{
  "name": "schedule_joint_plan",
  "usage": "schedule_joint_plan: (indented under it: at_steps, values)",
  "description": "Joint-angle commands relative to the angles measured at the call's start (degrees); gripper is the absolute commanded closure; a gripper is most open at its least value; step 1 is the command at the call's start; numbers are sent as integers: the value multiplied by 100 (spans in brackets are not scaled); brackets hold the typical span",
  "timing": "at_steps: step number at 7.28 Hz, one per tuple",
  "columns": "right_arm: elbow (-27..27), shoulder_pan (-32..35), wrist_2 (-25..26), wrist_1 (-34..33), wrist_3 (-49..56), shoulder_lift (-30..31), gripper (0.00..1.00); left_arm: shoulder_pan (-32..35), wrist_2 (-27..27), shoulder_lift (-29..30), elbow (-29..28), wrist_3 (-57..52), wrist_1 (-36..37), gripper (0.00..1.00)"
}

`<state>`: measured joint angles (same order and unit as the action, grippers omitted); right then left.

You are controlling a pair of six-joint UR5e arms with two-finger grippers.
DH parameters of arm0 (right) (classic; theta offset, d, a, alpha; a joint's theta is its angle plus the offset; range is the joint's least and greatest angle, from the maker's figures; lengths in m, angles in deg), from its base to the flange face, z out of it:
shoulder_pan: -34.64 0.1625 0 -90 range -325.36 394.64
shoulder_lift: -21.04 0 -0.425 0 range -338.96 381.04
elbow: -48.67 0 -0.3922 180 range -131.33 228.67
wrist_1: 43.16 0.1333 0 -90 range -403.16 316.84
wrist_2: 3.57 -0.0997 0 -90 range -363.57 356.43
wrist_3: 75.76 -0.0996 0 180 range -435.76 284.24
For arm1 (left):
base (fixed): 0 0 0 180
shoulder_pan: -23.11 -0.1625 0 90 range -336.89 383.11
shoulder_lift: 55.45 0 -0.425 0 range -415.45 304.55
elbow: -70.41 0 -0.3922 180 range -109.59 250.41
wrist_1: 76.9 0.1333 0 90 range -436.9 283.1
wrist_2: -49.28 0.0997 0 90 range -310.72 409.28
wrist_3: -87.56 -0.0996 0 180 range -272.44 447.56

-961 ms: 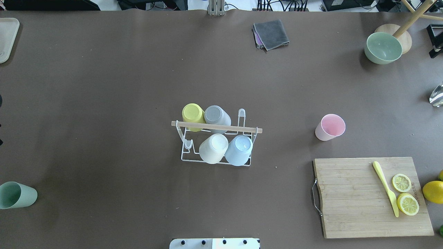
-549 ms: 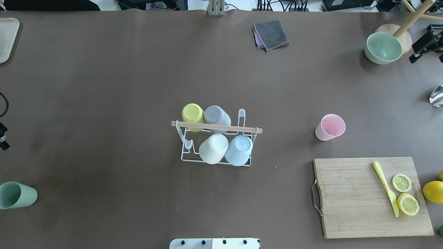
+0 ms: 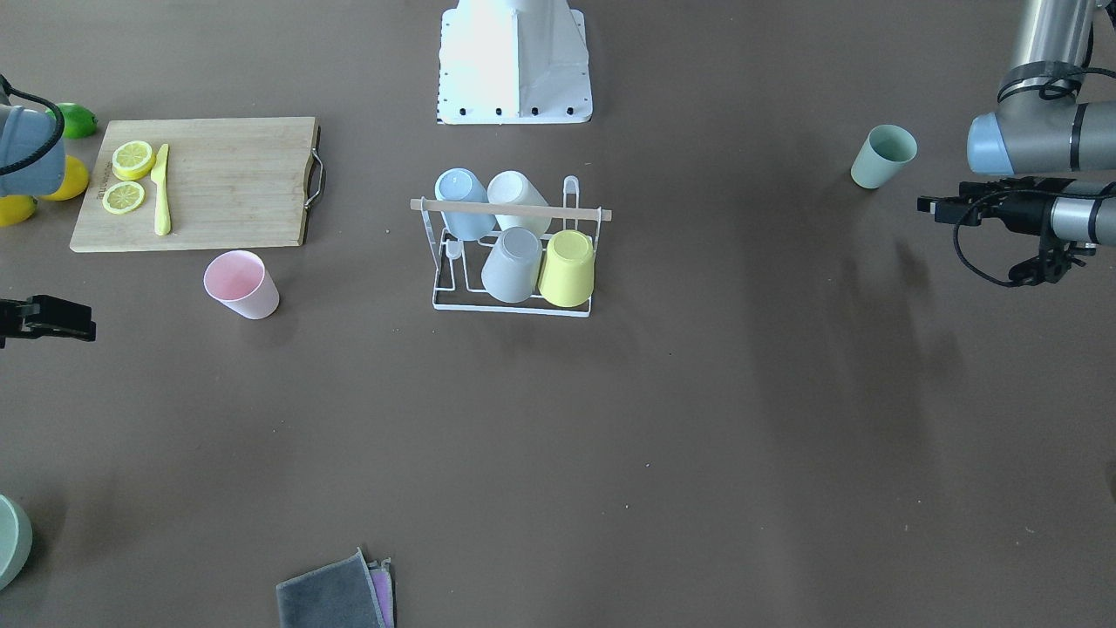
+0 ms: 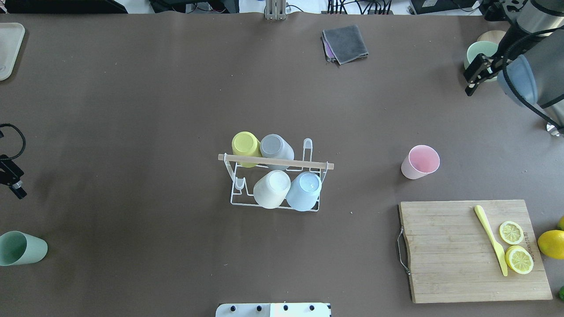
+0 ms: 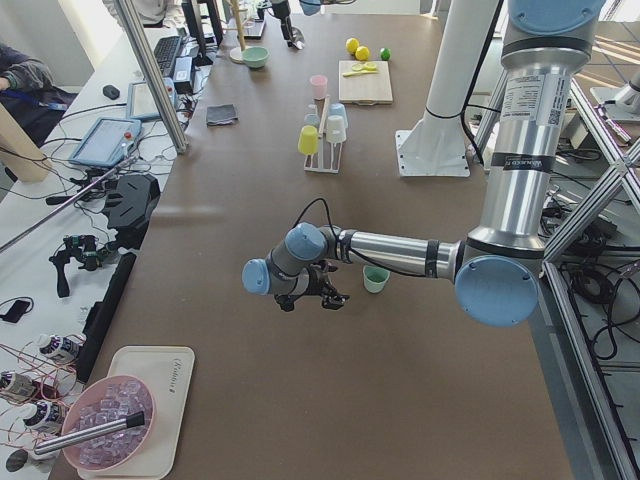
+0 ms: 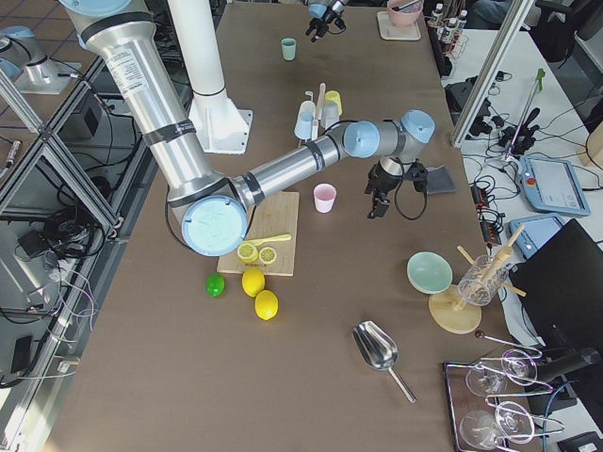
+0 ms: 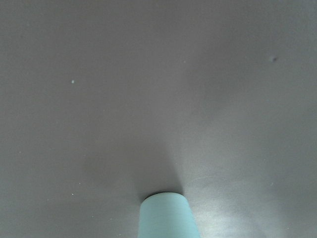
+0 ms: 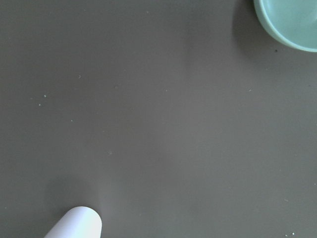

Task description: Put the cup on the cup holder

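Front-facing view: the cup holder (image 3: 511, 210) sits mid-counter (image 3: 697, 392) with four cups (image 3: 567, 266) mouth-down on it and two bare pegs (image 3: 570, 187), one at each end. The pink cup (image 3: 240, 285) stands loose on the robot's right side and the green cup (image 3: 882, 156) on its left. Both are upright, mouth up, long axis vertical. The left gripper (image 3: 928, 207) hangs out past the green cup, on the side away from the robot's base. The right gripper (image 3: 83, 321) pokes in at the edge, outboard of the pink cup. Neither seems to carry anything, and both are wide open.

Overhead: same story. The green cup lies toward the robot from the left gripper. The pink cup lies toward the robot and toward the middle from the right gripper.

Left side view: the left gripper is low over the counter, and the green cup is near it on the robot's side.

Right side view: the right gripper points down, and the pink cup is near it, also on the robot's side.

Left wrist view: the green cup is dead centre at the bottom edge. No fingers show.

Right wrist view: the pink cup is tucked into the bottom-left corner, with a green bowl (image 8: 292, 22) at top right. No fingers show here either.

My guess is the left arm is better lined up with its cup. Whichever cup goes, it needs flipping mouth-down for a peg.
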<state>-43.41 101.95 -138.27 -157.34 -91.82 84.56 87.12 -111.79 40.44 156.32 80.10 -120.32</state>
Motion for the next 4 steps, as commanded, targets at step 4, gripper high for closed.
schedule_joint_plan:
  at_steps: [4]
  values:
    - [599, -657, 137, -927, 93, -925, 0, -643, -240, -70, -83, -54, 27, 3]
